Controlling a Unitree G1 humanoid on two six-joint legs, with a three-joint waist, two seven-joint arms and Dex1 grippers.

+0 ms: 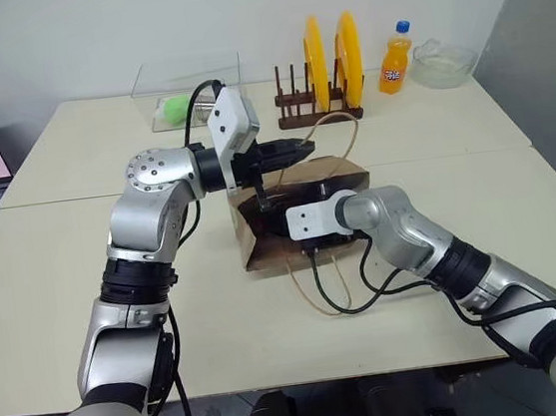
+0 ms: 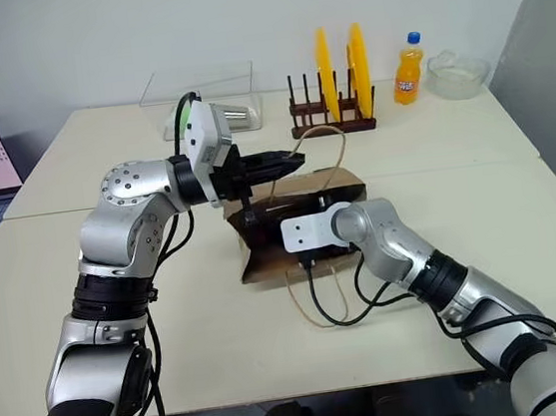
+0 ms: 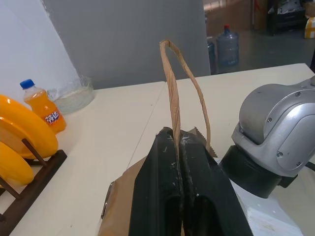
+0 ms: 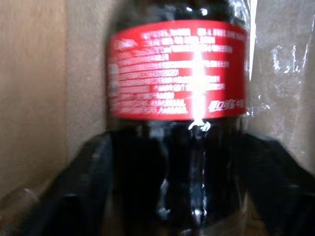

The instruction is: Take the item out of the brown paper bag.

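Right wrist view: our right gripper (image 4: 197,196) stands spread around the small dark cola bottle (image 4: 177,73), not squeezing yet. Our left gripper (image 3: 179,167) pinches the tan cord handle (image 3: 172,83) of the brown paper bag (image 1: 339,173).

A dark cola bottle (image 4: 177,123) with a red label (image 4: 177,69) stands close between the two black fingers (image 4: 78,187) of the right gripper (image 4: 182,196), one on either side, with brown paper bag (image 4: 32,88) walls around it.
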